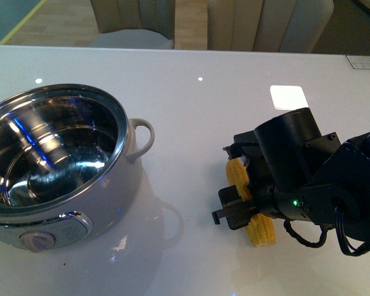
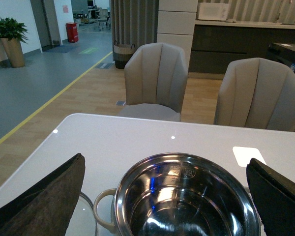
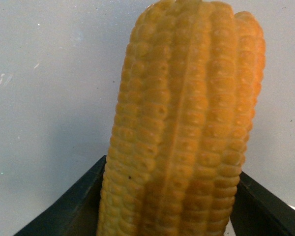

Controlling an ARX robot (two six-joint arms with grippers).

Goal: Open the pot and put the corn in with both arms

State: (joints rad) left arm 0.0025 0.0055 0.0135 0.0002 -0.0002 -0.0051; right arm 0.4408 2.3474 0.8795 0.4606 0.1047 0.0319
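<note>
**Closing on corn, pot uncovered**

Your right gripper (image 3: 172, 172) is closing its fingers on both sides of the corn (image 1: 261, 231), which is on the table (image 1: 191, 111) well right of the pot (image 1: 111, 203). The pot's loop handle (image 1: 143, 137) juts toward the corn. Your left gripper (image 2: 164, 160) hangs by the pot with its fingers spread wide. The glass lid (image 2: 86, 216) lies just beside the pot. Two chairs (image 2: 155, 78) stand beyond the table.

Items counted:
- One large round cream-white electric pot with steel interior (image 1: 114, 194).
- One yellow husked corn cob (image 1: 262, 231).
- One black robot arm (image 1: 308, 179) in the front view.
- One glossy white table (image 1: 197, 117).
- Two grey-beige padded chairs (image 2: 156, 81) (image 2: 259, 93).
- One green potted plant (image 2: 10, 29).
- One red bin (image 2: 72, 32).
</note>
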